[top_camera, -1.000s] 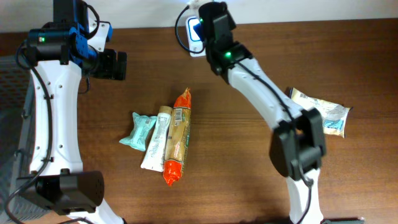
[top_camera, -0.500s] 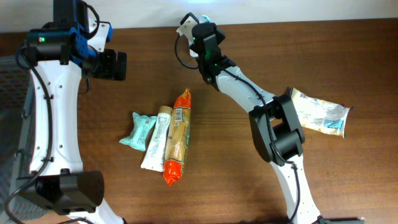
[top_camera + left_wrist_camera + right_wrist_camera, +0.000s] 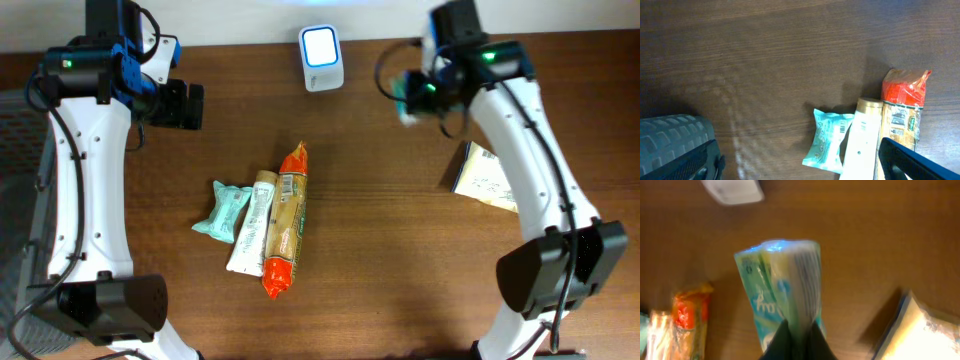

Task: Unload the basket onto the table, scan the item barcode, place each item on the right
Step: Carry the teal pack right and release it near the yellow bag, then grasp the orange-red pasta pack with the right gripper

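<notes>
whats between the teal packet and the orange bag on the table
A white tube lies between the teal packet and orange bag, seen in the overhead and left wrist views.

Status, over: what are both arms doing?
Left end effector open, empty. Right end effector shut on green plastic packet, apart from white scanner box. Nothing between them.

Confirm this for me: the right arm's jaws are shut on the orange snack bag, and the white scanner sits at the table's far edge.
Not quite. The right jaws are shut on a green and white packet, not the orange snack bag, which lies on the table beside the white tube. The right wrist view shows the grip. The white scanner does sit at the table's far edge.
</notes>
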`<control>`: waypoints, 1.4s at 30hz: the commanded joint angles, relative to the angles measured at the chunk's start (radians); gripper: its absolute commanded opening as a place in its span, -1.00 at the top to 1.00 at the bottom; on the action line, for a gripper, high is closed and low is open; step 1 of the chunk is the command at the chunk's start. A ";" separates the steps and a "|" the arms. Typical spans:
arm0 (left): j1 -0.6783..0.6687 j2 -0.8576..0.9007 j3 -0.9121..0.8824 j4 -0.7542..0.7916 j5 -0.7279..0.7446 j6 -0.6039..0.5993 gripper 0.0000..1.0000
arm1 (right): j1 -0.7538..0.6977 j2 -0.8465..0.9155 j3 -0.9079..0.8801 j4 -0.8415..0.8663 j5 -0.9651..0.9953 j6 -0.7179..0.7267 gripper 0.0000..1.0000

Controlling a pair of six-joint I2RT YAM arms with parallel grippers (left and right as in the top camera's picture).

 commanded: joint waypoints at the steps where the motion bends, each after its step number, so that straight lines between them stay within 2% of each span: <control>1: 0.003 -0.006 0.006 0.002 -0.003 0.020 -0.98 | -0.092 0.006 -0.121 -0.052 -0.028 0.042 0.92; 3: 0.003 -0.006 0.006 0.002 -0.003 0.020 -0.98 | -0.161 0.006 -0.330 0.096 -0.007 0.042 0.92; 5: 0.003 -0.006 0.006 0.002 -0.003 0.020 -0.98 | -0.193 0.006 -0.454 0.201 -0.007 0.041 0.92; 7: 0.003 -0.006 0.006 0.002 -0.003 0.020 -0.98 | -0.240 0.006 -0.558 0.250 -0.008 0.041 0.63; 9: 0.002 -0.006 0.006 0.002 -0.003 0.020 -0.98 | -0.256 0.005 -0.557 0.240 -0.012 0.041 0.28; 10: 0.003 -0.006 0.006 0.002 -0.003 0.020 -0.98 | -0.259 0.005 -0.553 0.234 -0.032 0.041 0.21; 11: 0.003 -0.006 0.006 0.002 -0.003 0.020 -0.99 | -0.259 0.005 -0.523 0.188 -0.116 0.025 -0.10; 14: 0.003 -0.006 0.006 0.002 -0.003 0.020 -0.98 | -0.250 0.005 -0.357 0.006 -0.224 -0.054 -0.11; 15: 0.002 -0.006 0.006 0.002 -0.003 0.020 -0.98 | -0.232 0.005 -0.287 -0.057 -0.312 -0.080 -0.11; 17: 0.003 -0.006 0.006 0.002 -0.003 0.020 -0.98 | -0.169 0.005 -0.277 -0.046 -0.453 -0.080 -0.11; 19: 0.003 -0.006 0.006 0.002 -0.003 0.020 -0.99 | -0.063 0.006 -0.291 0.015 -0.460 -0.075 -0.12; 22: 0.003 -0.006 0.006 0.002 -0.003 0.020 -0.98 | 0.123 0.010 -0.336 0.172 -0.437 0.078 -0.17; 23: 0.003 -0.006 0.006 0.002 -0.003 0.020 -0.98 | 0.184 0.020 -0.343 0.215 -0.415 0.117 -0.29; 24: 0.003 -0.006 0.006 0.002 -0.003 0.020 -0.98 | 0.248 0.039 -0.347 0.262 -0.414 0.130 -0.96; 25: 0.003 -0.006 0.006 0.002 -0.003 0.020 -0.98 | 0.305 0.068 -0.347 0.302 -0.414 0.173 -0.97; 28: 0.003 -0.006 0.006 0.002 -0.003 0.020 -0.98 | 0.414 0.158 -0.348 0.399 -0.400 0.324 -0.97; 31: 0.003 -0.006 0.006 0.002 -0.003 0.020 -0.99 | 0.465 0.237 -0.349 0.418 -0.396 0.370 -1.00; 35: 0.003 -0.006 0.006 0.002 -0.003 0.020 -0.98 | 0.533 0.247 -0.404 0.406 -0.400 0.371 -0.74; 36: 0.003 -0.006 0.006 0.002 -0.003 0.020 -0.98 | 0.548 0.247 -0.417 0.396 -0.399 0.371 -0.64; 37: 0.003 -0.006 0.006 0.002 -0.003 0.020 -0.98 | 0.568 0.247 -0.435 0.388 -0.399 0.371 -0.45; 38: 0.003 -0.006 0.006 0.002 -0.003 0.020 -0.98 | 0.578 0.247 -0.438 0.374 -0.399 0.371 -0.18; 40: 0.003 -0.006 0.006 0.002 -0.003 0.020 -0.98 | 0.571 0.246 -0.437 0.345 -0.401 0.370 0.52; 41: 0.003 -0.006 0.006 0.002 -0.003 0.020 -0.99 | 0.553 0.240 -0.433 0.324 -0.405 0.353 0.62; 42: 0.003 -0.006 0.006 0.002 -0.003 0.020 -0.98 | 0.511 0.220 -0.407 0.280 -0.437 0.184 0.63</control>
